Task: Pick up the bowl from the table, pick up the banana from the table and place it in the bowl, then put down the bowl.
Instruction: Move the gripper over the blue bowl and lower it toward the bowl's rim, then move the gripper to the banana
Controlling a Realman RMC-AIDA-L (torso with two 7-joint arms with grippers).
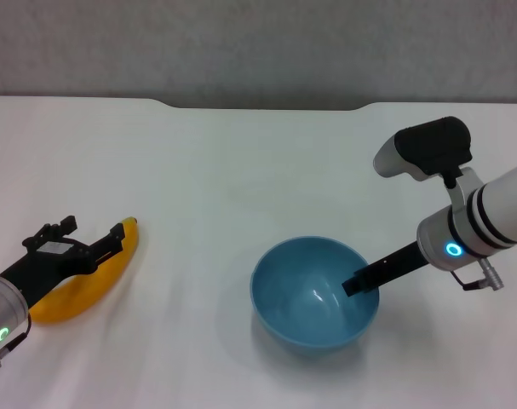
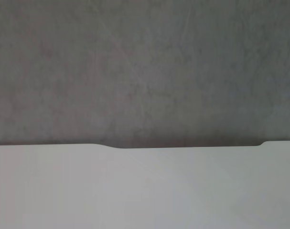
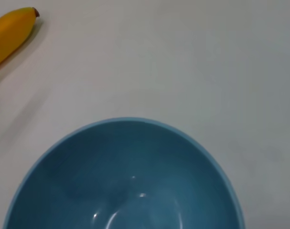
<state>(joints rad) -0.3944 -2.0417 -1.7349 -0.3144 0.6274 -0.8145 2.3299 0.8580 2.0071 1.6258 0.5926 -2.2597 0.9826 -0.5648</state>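
Observation:
The light blue bowl (image 1: 313, 294) sits a little right of the table's middle. My right gripper (image 1: 360, 281) reaches in from the right and is closing on the bowl's right rim, with its dark tip inside. The bowl fills the lower part of the right wrist view (image 3: 125, 176). The yellow-orange banana (image 1: 88, 290) lies on the white table (image 1: 241, 170) at the near left. One end of the banana shows in the right wrist view (image 3: 11, 31). My left gripper (image 1: 94, 227) is open right over the banana, its fingers spread by the far end.
The table's far edge has a shallow notch (image 1: 267, 106), with a grey wall behind. The left wrist view shows only bare tabletop (image 2: 135, 191) and that wall.

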